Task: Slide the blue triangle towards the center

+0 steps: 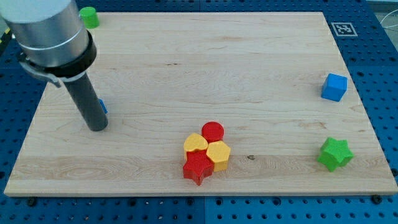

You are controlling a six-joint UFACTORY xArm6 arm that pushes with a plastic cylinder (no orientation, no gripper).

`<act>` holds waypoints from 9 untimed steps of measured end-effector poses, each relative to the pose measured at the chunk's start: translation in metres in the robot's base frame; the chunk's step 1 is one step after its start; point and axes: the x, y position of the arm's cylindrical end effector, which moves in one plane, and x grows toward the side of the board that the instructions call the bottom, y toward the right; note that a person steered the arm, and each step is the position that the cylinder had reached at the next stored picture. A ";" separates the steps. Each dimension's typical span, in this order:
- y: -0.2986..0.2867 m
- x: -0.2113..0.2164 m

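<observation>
The blue triangle point(102, 106) sits near the table's left edge, at about nine o'clock from the board's middle. Only a thin blue sliver of it shows, peeking out at three o'clock from behind the dark rod; the rest is hidden, so its shape cannot be confirmed from this view. My tip point(97, 127) rests on the table just in front of and slightly left of that sliver, apparently touching or nearly touching it. That placement looks deliberate: with the rod on the block's outer side, a push toward three o'clock would carry the block inward toward the center. There is no claw on this arm, so no open or closed state can be told.

Moving outward, a tight cluster lies at about six o'clock from the center: a red cylinder point(212, 131), a yellow heart-like block point(195, 143), a yellow hexagon-like block point(219, 154) and a red star point(198, 168), all touching. Far to the right, a blue cube point(334, 87) sits at three o'clock, with a green star point(336, 154) at four o'clock. A green block point(89, 17) sits at the top left corner. The wooden table point(205, 68) is pale and otherwise bare across its middle.
</observation>
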 end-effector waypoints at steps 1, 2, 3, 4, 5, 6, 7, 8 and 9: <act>-0.025 0.004; -0.058 0.003; -0.071 -0.030; -0.051 -0.090; -0.038 -0.104; -0.059 -0.091; -0.067 -0.057; -0.058 -0.030; -0.016 -0.031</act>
